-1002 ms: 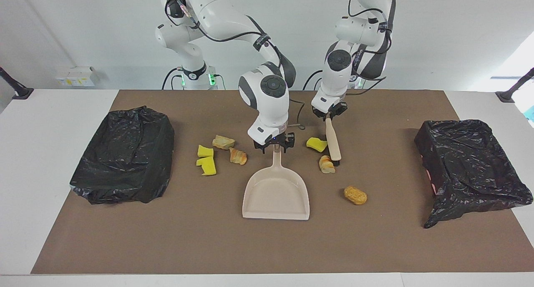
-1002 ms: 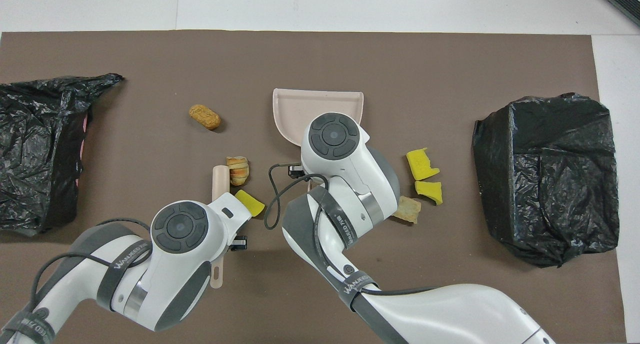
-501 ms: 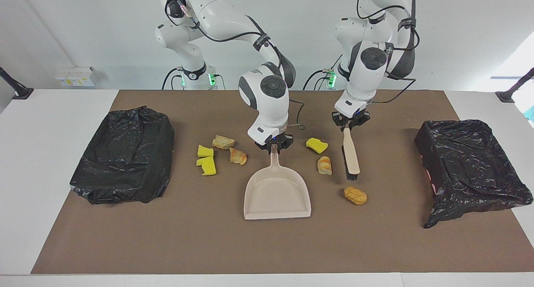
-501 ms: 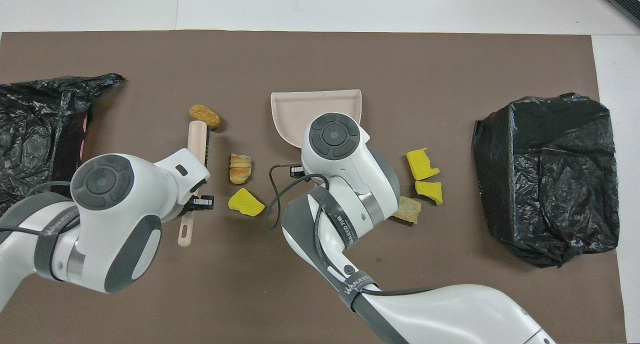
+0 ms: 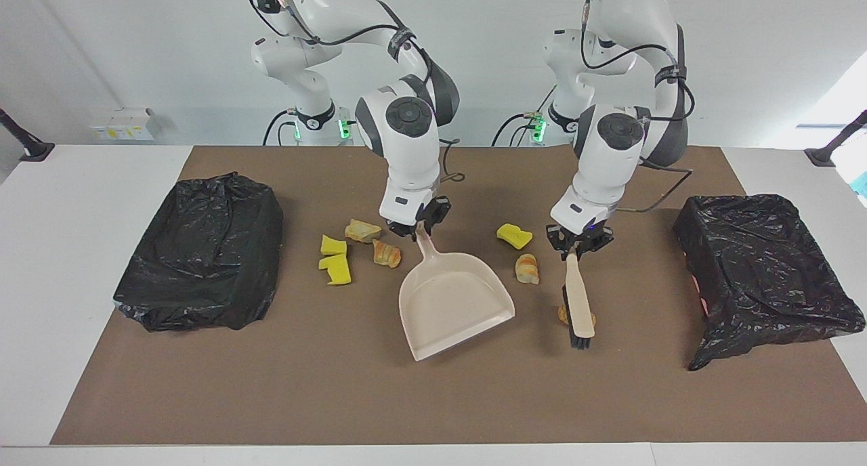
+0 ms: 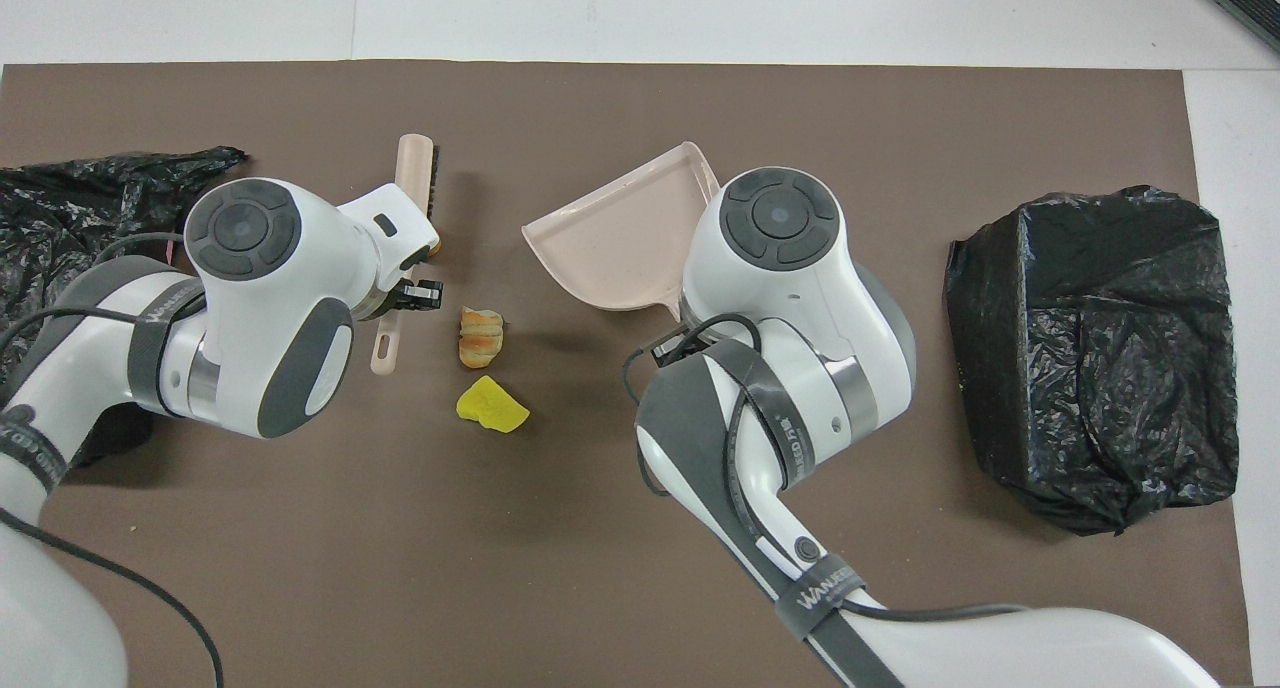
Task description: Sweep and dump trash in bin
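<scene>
My right gripper [image 5: 417,226] is shut on the handle of the beige dustpan [image 5: 452,304], whose mouth is turned toward the left arm's end of the table. My left gripper [image 5: 580,243] is shut on the handle of the beige brush [image 5: 580,305]. The brush's bristle end is held above the mat, just past an orange-brown lump of trash [image 5: 562,314] that it half hides. A striped bread lump [image 5: 527,268] and a yellow sponge chunk [image 5: 514,236] lie between the brush and the dustpan [image 6: 620,236]. Several more bits [image 5: 336,268] lie at the dustpan's right-arm side. The brush [image 6: 413,168] shows in the overhead view too.
A black-bagged bin [image 5: 765,269] stands at the left arm's end of the brown mat [image 5: 271,385]. Another black-bagged heap [image 5: 203,249] sits at the right arm's end. Both arms reach over the middle of the mat.
My right gripper shut on the dustpan handle and swung the pan's mouth toward the left arm's end. My left gripper carried the brush away from the robots, over the orange-brown lump.
</scene>
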Robot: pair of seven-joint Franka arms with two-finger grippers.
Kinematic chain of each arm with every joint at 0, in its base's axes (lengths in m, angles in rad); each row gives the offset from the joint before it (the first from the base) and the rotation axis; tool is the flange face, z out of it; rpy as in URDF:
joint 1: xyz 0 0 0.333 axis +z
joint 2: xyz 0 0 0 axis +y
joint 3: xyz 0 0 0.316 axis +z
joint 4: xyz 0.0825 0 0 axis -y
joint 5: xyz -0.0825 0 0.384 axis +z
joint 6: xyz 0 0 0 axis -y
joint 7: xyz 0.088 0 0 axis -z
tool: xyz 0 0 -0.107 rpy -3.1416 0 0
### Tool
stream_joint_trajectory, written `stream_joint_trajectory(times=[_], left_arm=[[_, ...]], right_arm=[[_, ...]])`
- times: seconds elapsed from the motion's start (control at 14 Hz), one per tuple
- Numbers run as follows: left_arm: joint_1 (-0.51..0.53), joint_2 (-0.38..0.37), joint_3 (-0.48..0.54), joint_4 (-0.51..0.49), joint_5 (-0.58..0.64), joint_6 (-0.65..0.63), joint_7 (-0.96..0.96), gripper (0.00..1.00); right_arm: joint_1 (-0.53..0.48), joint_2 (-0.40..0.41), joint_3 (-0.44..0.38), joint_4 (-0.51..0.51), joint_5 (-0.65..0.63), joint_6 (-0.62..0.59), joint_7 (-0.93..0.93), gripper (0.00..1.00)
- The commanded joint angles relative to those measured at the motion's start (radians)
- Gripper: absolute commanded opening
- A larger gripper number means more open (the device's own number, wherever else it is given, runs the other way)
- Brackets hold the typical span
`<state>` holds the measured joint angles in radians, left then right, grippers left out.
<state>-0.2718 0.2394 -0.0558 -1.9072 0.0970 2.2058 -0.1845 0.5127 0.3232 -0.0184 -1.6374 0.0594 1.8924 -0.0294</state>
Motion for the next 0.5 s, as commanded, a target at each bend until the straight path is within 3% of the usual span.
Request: stream_joint_trajectory(times=[0.0, 0.21, 0.43], left_arm=[[0.031, 0.040, -0.004, 0.045, 0.020, -0.004, 0.135, 0.00], [0.034, 0.012, -0.004, 0.014, 0.020, -0.117, 0.157, 0.00], [0.034, -0.012, -0.004, 0.002, 0.020, -0.278, 0.155, 0.00]], right_arm=[[0.003, -0.100, 0.006, -0.131, 0.001, -0.006, -0.224, 0.00], [0.010, -0.154, 0.006, -0.229, -0.061, -0.007, -0.435, 0.00], [0.053, -0.200, 0.006, -0.283, -0.094, -0.018, -0.420, 0.00]])
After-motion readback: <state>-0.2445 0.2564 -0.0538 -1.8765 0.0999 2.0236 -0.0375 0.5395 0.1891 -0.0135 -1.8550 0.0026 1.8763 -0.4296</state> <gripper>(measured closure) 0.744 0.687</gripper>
